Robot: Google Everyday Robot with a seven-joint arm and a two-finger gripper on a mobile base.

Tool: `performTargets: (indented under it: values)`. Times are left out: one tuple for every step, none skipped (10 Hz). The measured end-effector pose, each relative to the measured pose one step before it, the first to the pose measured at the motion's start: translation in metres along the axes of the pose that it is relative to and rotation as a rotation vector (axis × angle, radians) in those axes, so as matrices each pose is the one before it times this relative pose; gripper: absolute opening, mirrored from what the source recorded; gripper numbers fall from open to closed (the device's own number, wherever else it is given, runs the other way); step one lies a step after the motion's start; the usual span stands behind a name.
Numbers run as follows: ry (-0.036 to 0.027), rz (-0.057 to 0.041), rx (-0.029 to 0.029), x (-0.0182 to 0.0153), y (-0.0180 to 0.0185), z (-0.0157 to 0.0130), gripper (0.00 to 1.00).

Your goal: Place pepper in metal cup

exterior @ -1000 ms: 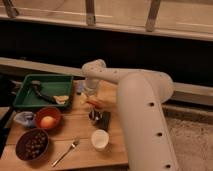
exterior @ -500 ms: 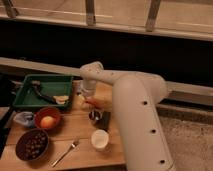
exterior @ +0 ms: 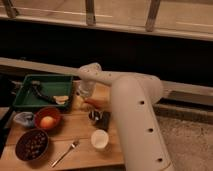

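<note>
One white arm (exterior: 135, 115) is seen rising as a thick column from the lower right. It is bent at a rounded joint and carried leftward as a slimmer forearm over the wooden table (exterior: 80, 131). At the far end of the forearm the wrist is turned downward, so that the end effector (exterior: 86, 93) is pointed at the table top near its rear edge. The end effector is about half opened, but whether anything is gripped by it cannot be told.

The pepper (exterior: 93, 103), slender and red-orange, is seen just below the end effector and slightly to the right of it in the view. Contact between the two cannot be made out. The metal cup (exterior: 95, 116) is found lower again, nearer the camera than the end effector and just beneath the pepper. It is set on a black block (exterior: 105, 120). The pepper is not yet contained in the cup.

Further below the end effector, beyond the metal cup, a white cup (exterior: 100, 140) is stood upright. A fork (exterior: 65, 152) is laid down and to the left of it. A green tray (exterior: 47, 76) is placed directly left of the end effector, its near wall close by. Below and left of the end effector, a red bowl (exterior: 36, 119) is occupied by an orange fruit (exterior: 47, 121). Past it a dark bowl (exterior: 19, 139) is filled with small dark pieces.
</note>
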Motion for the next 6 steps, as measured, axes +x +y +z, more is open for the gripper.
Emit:
performTargets:
  values:
    - [0.00193,-0.00357,0.00105,0.00101,-0.00028,0.00062,0.36]
    - [0.00087,-0.0026,0.00143,0.00089,-0.00078,0.0,0.24]
    - [0.00105,-0.00091,0.00019,-0.00007,0.00021,0.00063,0.16]
    - [0.00058,0.00021,-0.00017,0.00001,-0.00005,0.00036,0.06]
    - [0.00041,0.00087,-0.00092,0.0002,0.00004,-0.00003,0.01]
    - [-0.00056,0.00648,-0.00046,0.00209,-0.00172,-0.0014,0.0]
